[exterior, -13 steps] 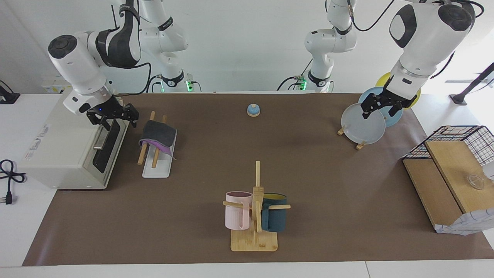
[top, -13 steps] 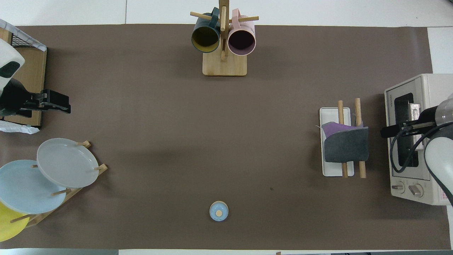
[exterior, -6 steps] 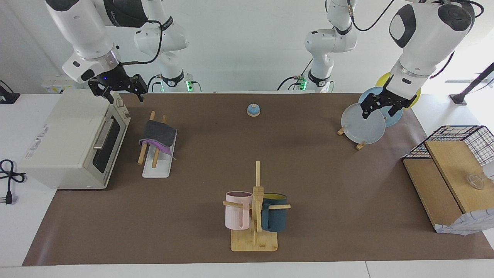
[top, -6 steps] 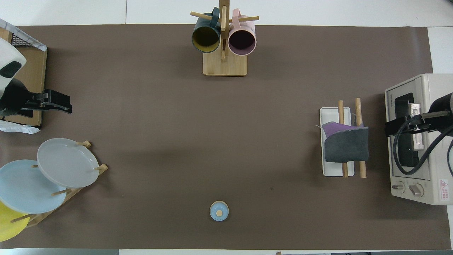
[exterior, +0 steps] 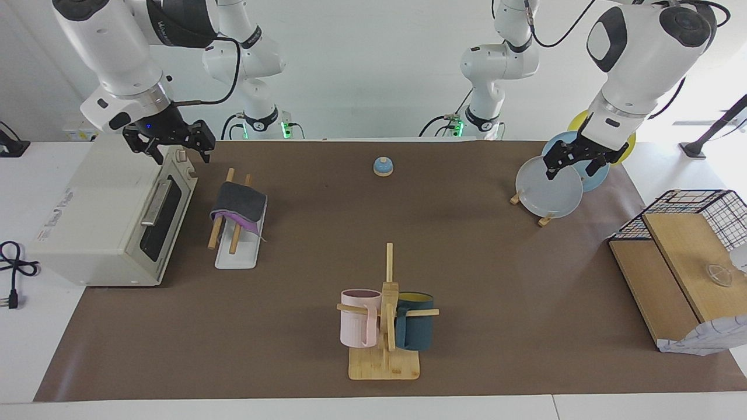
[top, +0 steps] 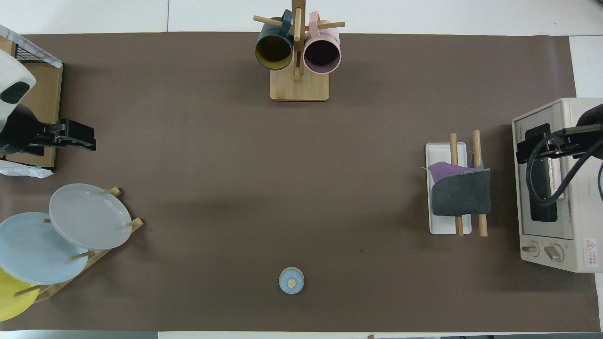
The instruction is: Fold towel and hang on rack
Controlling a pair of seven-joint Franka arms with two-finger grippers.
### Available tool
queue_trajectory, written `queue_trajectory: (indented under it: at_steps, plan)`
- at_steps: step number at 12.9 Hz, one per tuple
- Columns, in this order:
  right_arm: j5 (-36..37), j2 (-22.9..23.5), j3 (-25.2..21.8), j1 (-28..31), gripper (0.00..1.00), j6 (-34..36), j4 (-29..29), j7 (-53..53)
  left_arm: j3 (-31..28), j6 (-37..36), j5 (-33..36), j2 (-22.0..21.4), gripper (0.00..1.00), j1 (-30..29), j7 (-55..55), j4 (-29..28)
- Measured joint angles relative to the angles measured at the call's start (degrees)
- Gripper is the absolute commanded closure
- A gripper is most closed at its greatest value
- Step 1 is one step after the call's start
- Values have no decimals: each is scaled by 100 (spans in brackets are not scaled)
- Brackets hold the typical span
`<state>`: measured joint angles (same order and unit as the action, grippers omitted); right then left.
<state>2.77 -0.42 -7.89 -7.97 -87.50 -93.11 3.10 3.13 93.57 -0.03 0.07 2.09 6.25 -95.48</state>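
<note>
The towel [exterior: 238, 204] is folded, dark grey face out with a purple edge showing, and lies draped over the two wooden rods of the rack [exterior: 236, 256]. In the overhead view the towel [top: 459, 195] covers the rods' nearer half above the rack's white base [top: 440, 150]. My right gripper [exterior: 172, 153] is open and empty, raised over the toaster oven's front top edge, apart from the rack; it also shows in the overhead view [top: 523, 153]. My left gripper [exterior: 576, 164] [top: 89, 140] is open and empty, waiting in the air by the plate stand.
A toaster oven [exterior: 105, 221] stands beside the rack at the right arm's end. A bamboo mug tree [exterior: 385, 315] with two mugs stands at the mat's edge farthest from the robots. A plate stand [exterior: 548, 186], a small blue bell [exterior: 383, 166] and a wire basket with a wooden board [exterior: 683, 245] are also here.
My right gripper has risen from in front of the oven door beside the rack to above the oven's top edge. The towel stays on the rods. The left arm has not moved.
</note>
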Motion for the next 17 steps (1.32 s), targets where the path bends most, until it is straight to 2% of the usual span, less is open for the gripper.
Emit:
queue_trajectory:
  at_steps: [5,13,17]
  plan:
    - [-252,27,-6,183,0,5,41,-146,-10,0,0,0,0,-11,0,0]
    - [-266,29,0,246,0,5,52,-154,-10,0,0,0,0,-11,0,0]
    - [-267,31,273,533,0,4,55,-154,-10,0,0,0,0,-11,0,0]
